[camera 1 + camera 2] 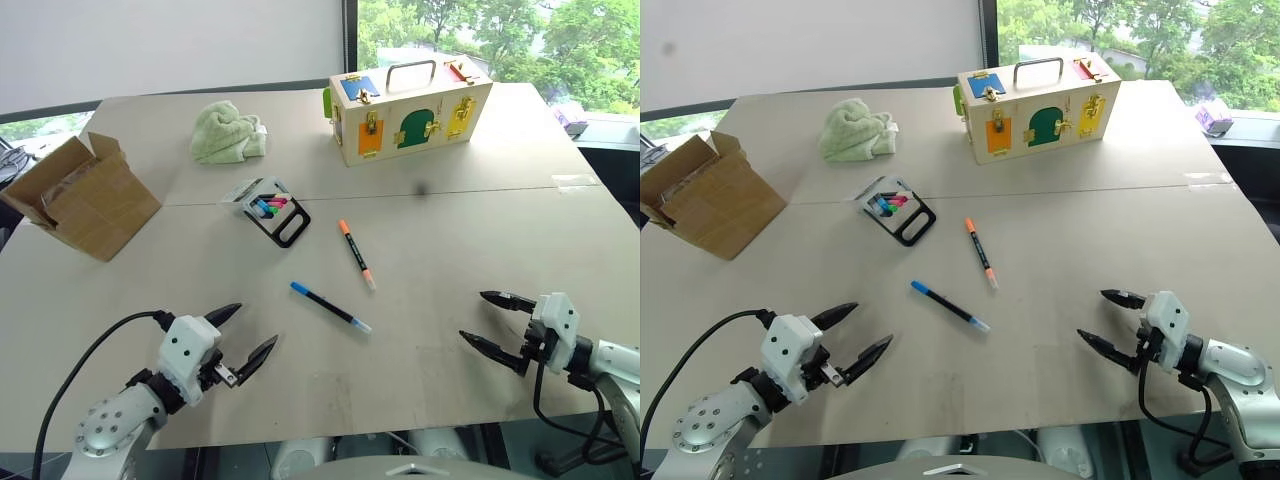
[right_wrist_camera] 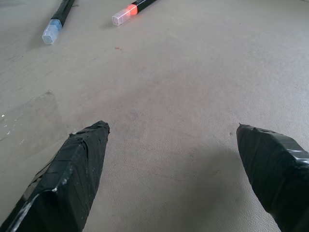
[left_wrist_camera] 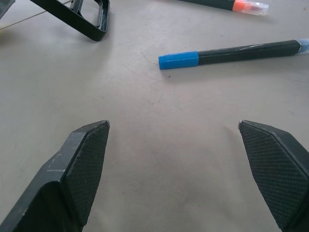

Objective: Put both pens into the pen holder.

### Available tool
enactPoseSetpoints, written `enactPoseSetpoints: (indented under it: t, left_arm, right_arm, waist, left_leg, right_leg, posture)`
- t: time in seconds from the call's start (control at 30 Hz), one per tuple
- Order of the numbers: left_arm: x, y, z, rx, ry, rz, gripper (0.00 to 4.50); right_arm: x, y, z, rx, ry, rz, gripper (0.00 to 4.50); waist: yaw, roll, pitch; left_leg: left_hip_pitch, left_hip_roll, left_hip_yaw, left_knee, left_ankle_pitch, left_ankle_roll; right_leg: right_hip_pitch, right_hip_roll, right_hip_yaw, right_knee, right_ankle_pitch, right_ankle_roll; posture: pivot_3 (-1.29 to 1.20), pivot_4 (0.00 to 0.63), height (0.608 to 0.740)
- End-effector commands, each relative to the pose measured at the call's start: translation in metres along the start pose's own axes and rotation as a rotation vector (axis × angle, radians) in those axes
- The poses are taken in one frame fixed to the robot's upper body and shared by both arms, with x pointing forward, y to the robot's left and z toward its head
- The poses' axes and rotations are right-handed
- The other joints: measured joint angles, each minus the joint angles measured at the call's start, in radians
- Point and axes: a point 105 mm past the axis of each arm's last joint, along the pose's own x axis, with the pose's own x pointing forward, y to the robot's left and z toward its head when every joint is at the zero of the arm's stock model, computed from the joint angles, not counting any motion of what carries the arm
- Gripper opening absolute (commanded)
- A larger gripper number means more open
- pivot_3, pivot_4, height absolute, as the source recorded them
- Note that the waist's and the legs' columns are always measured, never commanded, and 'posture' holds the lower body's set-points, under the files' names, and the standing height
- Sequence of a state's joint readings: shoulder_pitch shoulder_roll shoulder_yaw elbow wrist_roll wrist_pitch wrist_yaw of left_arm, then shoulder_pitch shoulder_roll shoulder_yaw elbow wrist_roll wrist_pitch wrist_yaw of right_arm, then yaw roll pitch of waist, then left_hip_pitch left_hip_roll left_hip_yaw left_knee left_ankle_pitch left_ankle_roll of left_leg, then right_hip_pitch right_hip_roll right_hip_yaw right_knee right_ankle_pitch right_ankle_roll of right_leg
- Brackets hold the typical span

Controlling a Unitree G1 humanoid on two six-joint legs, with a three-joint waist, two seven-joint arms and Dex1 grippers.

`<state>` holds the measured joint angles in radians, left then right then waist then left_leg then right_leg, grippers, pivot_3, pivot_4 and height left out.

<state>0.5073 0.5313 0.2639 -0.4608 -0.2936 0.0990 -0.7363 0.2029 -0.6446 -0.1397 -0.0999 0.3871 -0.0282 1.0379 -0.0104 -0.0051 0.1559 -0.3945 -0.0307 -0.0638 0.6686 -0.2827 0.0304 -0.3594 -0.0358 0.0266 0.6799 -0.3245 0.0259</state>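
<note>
Beige table (image 1: 450, 240) by a window, trees outside. Left gripper (image 1: 240, 340) and right gripper (image 1: 490, 322) hover low over it, both spread wide, holding nothing. Blue-capped pen (image 1: 330, 307) lies ahead of the left gripper, between the two; orange-capped pen (image 1: 355, 254) just beyond it; pen holder (image 1: 272, 209) farther ahead of the left gripper. Judgement: take the blue pen mid-barrel, fingers straddling it crosswise. The left wrist view shows the blue cap (image 3: 178, 60) up close; the head views give the whole layout.
</note>
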Motion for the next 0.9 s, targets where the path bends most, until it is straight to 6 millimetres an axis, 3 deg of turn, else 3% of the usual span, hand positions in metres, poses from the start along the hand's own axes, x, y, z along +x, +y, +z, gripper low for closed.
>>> enactPoseSetpoints:
  t: [0.03,0.67,0.83,0.9]
  left_arm:
    - [0.000,0.002,0.005,0.036,-0.031,0.004,4.45]
    - [-0.001,0.004,0.001,0.039,-0.074,0.018,4.45]
    - [-0.004,0.005,0.013,0.067,-0.095,-0.027,4.45]
    - [-0.008,0.010,0.023,0.072,-0.108,-0.051,4.45]
  right_arm:
    - [-0.005,-0.006,0.008,-0.040,-0.029,-0.045,4.50]
    - [0.004,-0.003,0.012,-0.021,-0.051,-0.031,4.50]
    - [0.015,0.002,0.022,-0.064,-0.060,0.023,4.50]
    - [0.028,0.005,0.033,-0.086,-0.087,0.047,4.50]
  waist:
    - [0.000,0.000,0.000]
    - [0.000,0.000,0.000]
    - [-0.001,0.000,0.000]
    - [-0.003,0.000,0.000]
  left_leg:
    - [0.000,0.000,0.000,0.000,0.000,0.000]
    - [0.000,0.000,0.000,0.000,0.000,0.000]
    - [0.000,0.000,0.000,0.000,0.000,0.000]
    - [0.000,0.000,0.000,0.000,0.000,0.000]
  right_leg:
    - [0.000,0.000,0.000,0.000,0.000,0.000]
    - [0.000,0.000,0.000,0.000,0.000,0.000]
    - [0.000,0.000,0.000,0.000,0.000,0.000]
    - [0.000,0.000,0.000,0.001,0.000,0.000]
  posture:
    - [0.00,0.150,0.740]
    - [0.00,0.150,0.740]
    - [0.00,0.150,0.740]
    - [0.00,0.150,0.740]
